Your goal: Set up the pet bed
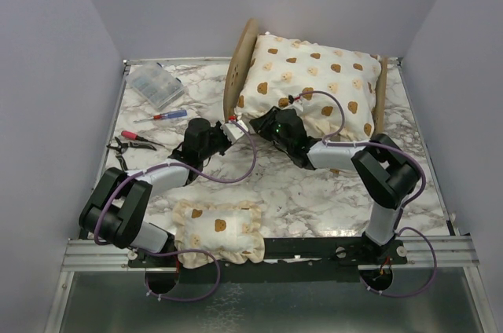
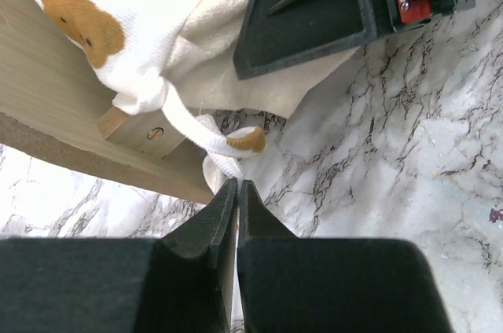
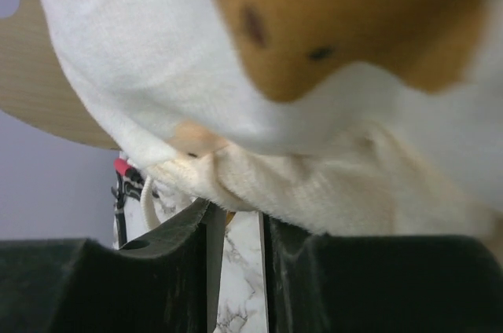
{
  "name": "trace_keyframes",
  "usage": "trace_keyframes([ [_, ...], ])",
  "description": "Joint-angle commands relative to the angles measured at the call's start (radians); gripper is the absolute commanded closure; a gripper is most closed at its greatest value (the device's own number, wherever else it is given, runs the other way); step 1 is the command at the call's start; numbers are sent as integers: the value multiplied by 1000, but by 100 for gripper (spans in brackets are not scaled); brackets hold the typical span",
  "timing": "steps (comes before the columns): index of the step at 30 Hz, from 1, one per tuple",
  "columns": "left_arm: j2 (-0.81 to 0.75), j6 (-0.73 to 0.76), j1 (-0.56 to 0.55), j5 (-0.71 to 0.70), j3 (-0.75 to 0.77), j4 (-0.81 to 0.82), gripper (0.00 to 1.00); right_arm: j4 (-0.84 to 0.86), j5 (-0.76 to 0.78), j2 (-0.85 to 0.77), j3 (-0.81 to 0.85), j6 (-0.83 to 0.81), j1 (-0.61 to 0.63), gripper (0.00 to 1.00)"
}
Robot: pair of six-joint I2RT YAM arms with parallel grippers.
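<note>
The pet bed stands at the back of the table, its plywood headboard (image 1: 238, 74) on the left and its low footboard (image 1: 380, 96) on the right. A large bear-print cushion (image 1: 314, 85) lies on it and hides the base. My left gripper (image 1: 230, 130) sits at the cushion's near left corner, by the headboard's foot (image 2: 134, 129). It (image 2: 237, 184) is shut on the cushion's white tie cord (image 2: 192, 133). My right gripper (image 1: 267, 122) is just beside it, under the cushion's ruffled edge (image 3: 314, 184). Its jaws (image 3: 236, 211) stand slightly apart, with bare marble showing between them.
A small matching pillow (image 1: 218, 231) lies at the near edge between the arm bases. A clear plastic box (image 1: 156, 85), a screwdriver (image 1: 161, 115) and pliers (image 1: 130, 143) lie at the left. Grey walls close in the table on three sides.
</note>
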Motion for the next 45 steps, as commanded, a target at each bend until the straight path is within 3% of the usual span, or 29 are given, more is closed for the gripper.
trace_keyframes([
  [1, -7, -12, -9, 30, -9, 20, 96, 18, 150, -33, -45, 4, -29, 78],
  [8, 0, -16, -12, 50, -1, 20, 96, 26, 22, -35, -41, -10, -29, 78],
  [18, 29, -29, -12, 85, 27, 24, 96, 59, -122, -31, -30, -2, -30, 64],
  [31, 41, -52, -12, 108, 40, 42, 96, 94, -267, 29, 17, -7, -29, 64],
  [45, 27, -60, -13, 112, 29, 60, 96, 74, -281, 70, 59, -31, -28, 69],
])
